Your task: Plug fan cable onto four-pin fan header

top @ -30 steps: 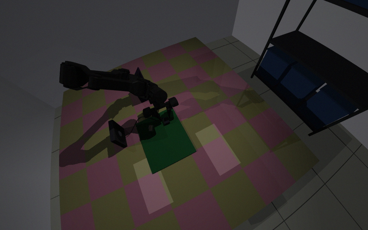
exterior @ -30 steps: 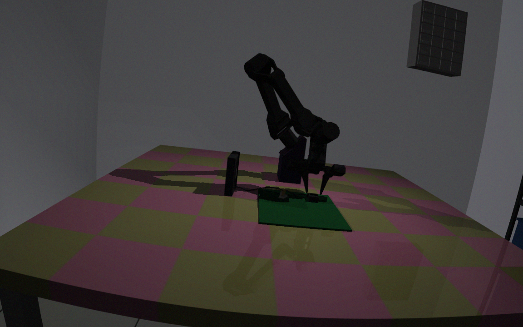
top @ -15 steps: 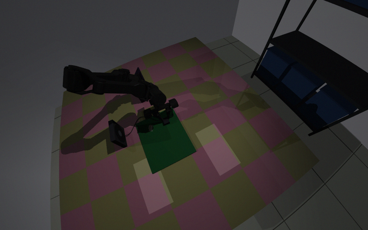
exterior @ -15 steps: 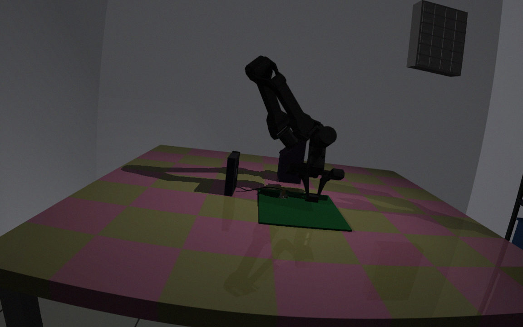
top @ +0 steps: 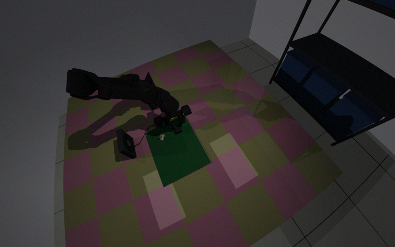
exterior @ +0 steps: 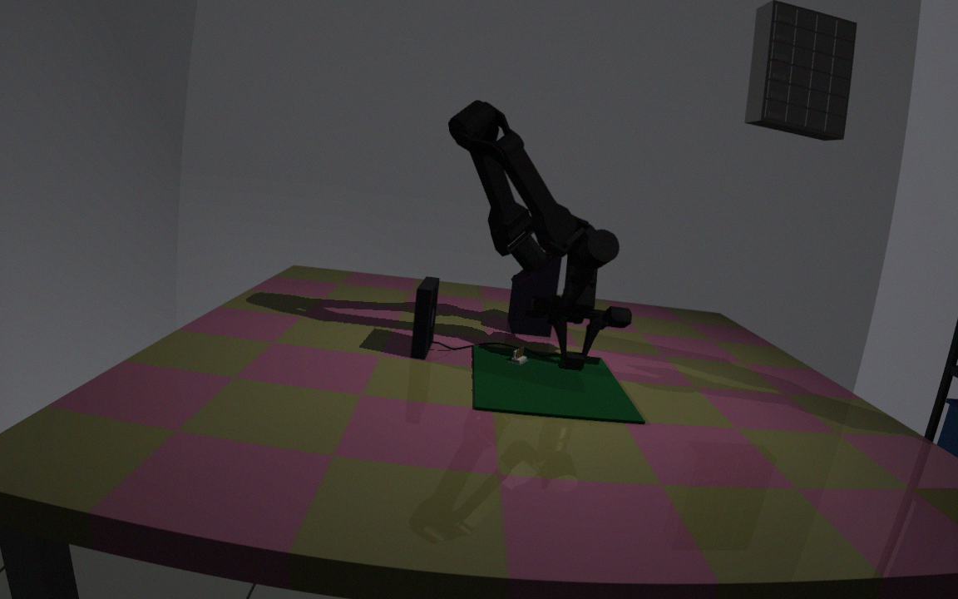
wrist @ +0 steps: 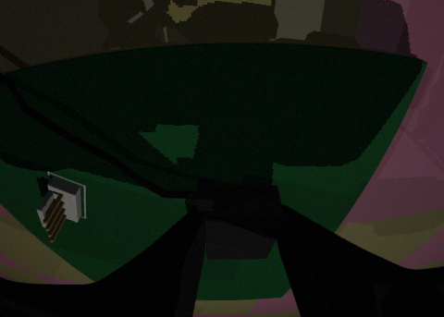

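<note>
The black plug (top: 178,130) (exterior: 570,363) (wrist: 240,240) is at board level near the board's back right. My gripper (top: 176,128) (exterior: 571,357) (wrist: 240,213) is shut on it, fingers pointing down. The cable (top: 144,135) (exterior: 456,348) (wrist: 92,152) runs from the plug to the black fan (top: 126,143) (exterior: 424,319), which stands upright left of the board. The white four-pin header (top: 161,137) (exterior: 518,359) (wrist: 65,201), with its brass pins upright, stands bare on the green board (top: 182,159) (exterior: 553,394) (wrist: 151,241), left of the plug. The plug's underside is hidden.
The board lies on a pink and olive checkered table (top: 202,211) (exterior: 407,484). The arm's dark base (exterior: 535,305) stands behind the board. A shelf rack (top: 352,70) with blue bins (top: 321,87) stands off the table at the right.
</note>
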`<move>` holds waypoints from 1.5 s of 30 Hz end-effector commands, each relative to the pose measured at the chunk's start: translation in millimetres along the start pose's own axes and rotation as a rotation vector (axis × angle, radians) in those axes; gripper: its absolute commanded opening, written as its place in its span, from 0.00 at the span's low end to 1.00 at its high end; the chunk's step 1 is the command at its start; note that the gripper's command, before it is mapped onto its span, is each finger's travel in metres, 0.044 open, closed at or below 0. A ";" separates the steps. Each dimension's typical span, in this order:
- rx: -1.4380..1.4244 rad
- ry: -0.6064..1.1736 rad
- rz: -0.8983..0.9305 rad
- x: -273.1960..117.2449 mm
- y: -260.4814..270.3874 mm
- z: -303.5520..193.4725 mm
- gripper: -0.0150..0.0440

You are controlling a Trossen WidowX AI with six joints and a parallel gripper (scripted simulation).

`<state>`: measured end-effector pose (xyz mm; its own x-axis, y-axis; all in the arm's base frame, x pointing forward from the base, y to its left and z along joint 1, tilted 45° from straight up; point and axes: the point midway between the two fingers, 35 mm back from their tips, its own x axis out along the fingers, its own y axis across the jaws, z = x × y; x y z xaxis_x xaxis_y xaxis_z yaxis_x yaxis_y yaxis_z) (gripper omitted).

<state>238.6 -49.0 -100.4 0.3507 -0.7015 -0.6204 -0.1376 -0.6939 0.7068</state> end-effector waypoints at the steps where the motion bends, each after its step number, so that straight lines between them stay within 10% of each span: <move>1: 0.010 0.006 -0.004 -8.1 -2.0 -7.1 0.25; 25: 0.011 0.004 -0.006 -59.6 -0.1 -27.7 0.25; 45: 0.620 -0.201 0.073 -40.5 15.5 -80.3 0.25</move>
<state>288.7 -14.6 -40.2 0.1844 -0.7276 -0.6608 -0.6047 -0.6140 0.5074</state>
